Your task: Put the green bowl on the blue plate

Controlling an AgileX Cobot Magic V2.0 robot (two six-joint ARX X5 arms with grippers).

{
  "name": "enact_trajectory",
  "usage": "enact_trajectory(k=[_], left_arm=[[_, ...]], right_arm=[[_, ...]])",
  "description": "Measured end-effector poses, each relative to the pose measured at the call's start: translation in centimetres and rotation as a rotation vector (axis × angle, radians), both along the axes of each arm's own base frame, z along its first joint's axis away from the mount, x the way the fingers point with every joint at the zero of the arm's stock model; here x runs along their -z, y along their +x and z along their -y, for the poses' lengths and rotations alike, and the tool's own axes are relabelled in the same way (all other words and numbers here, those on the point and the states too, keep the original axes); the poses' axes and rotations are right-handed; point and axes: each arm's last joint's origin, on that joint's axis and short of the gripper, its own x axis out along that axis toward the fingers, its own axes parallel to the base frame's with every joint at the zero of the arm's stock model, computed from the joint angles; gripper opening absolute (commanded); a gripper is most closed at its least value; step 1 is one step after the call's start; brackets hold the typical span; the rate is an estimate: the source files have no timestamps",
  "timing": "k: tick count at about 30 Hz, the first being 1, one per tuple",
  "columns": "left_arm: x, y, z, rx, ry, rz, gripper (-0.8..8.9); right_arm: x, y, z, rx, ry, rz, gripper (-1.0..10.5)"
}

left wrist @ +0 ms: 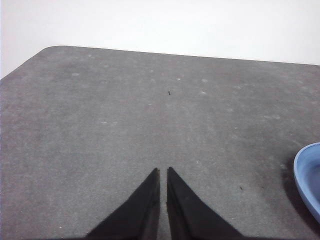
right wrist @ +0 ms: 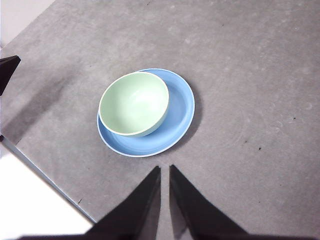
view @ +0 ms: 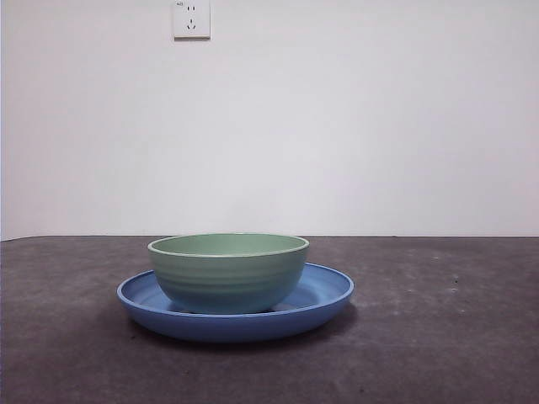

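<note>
Both task pieces sit stacked on the table (view: 438,337): the bowl (view: 228,271) rests upright inside the plate (view: 324,290), off-centre toward one rim, as the right wrist view shows. Its base sits on the plate's flat floor, so it looks stable and the placing seems done. Neither arm touches anything. The right gripper (right wrist: 165,172) hangs high above, jaws nearly together and empty. The left gripper (left wrist: 163,174), likewise narrow and empty, waits over bare table beside the plate's edge.
</note>
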Motion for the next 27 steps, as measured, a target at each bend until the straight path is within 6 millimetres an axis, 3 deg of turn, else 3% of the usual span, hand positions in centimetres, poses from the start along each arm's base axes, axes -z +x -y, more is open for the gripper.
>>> enact_trajectory(k=[9, 14, 21, 27], left_arm=[[0.0, 0.0, 0.0, 0.0, 0.0, 0.0, 0.24], [0.0, 0.0, 0.0, 0.0, 0.0, 0.0, 0.24], [0.0, 0.0, 0.0, 0.0, 0.0, 0.0, 0.24], [0.0, 0.0, 0.0, 0.0, 0.0, 0.0, 0.24]], right_arm=[[0.0, 0.0, 0.3, 0.024, -0.016, 0.025, 0.2], [1.2, -0.4, 1.5, 0.096, 0.01, 0.261, 0.2], [8.4, -1.3, 3.0, 0.301, 0.039, 0.608, 0.2], [16.4, -1.5, 3.6, 0.426, -0.017, 0.595, 0.2]])
